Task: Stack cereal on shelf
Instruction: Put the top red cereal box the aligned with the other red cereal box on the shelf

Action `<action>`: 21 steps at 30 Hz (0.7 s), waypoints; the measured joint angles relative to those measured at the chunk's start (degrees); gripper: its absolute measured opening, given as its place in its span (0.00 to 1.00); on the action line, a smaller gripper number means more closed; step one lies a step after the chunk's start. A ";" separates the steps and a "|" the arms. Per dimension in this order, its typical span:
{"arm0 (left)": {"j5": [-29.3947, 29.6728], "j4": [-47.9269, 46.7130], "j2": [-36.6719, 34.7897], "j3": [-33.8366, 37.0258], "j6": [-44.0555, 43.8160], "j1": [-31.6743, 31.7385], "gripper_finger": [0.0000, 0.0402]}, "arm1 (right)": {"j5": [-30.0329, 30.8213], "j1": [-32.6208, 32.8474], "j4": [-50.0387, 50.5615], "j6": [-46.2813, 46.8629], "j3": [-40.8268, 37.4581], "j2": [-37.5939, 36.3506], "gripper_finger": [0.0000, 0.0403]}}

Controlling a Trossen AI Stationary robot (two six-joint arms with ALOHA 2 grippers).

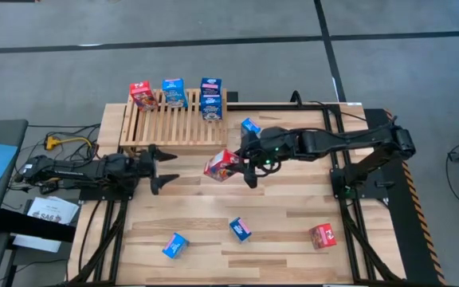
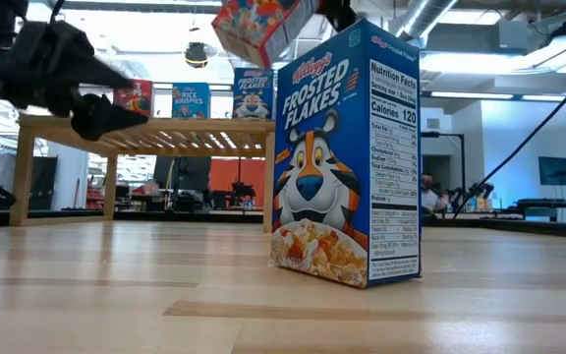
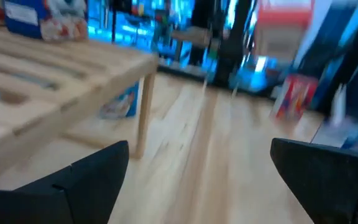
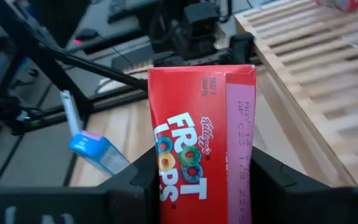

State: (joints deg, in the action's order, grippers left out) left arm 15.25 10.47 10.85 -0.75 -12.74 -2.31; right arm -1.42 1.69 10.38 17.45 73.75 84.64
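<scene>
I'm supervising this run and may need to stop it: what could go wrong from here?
1. The right gripper holds the red box tilted in the air; it may land crooked on the shelf or slip.
2. Four boxes already stand on the shelf; the front blue box could be knocked over.
3. The open left gripper waits by the shelf's front, near the right arm's likely path.

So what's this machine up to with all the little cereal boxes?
It is putting them on the wooden shelf. The right end effector holds a red Froot Loops box in the air just in front of the shelf, where four boxes already stand. The left end effector waits open nearby. Others sit on the table.
</scene>
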 joint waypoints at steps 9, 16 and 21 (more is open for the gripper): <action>-4.64 16.47 0.00 -0.30 -4.29 0.00 0.95 | -0.25 0.00 1.00 -2.73 5.64 0.00 0.45; -8.78 12.91 1.83 -7.17 -2.74 0.00 0.95 | -0.37 0.02 1.92 -3.15 7.53 0.00 0.45; -9.42 8.60 8.08 -13.00 0.38 -0.02 0.95 | -1.65 -0.05 2.16 -3.15 7.54 0.15 0.45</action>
State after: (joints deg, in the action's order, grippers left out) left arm 5.83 19.07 18.94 -13.75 -12.36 -2.33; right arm -3.07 1.64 12.54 14.31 81.29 84.79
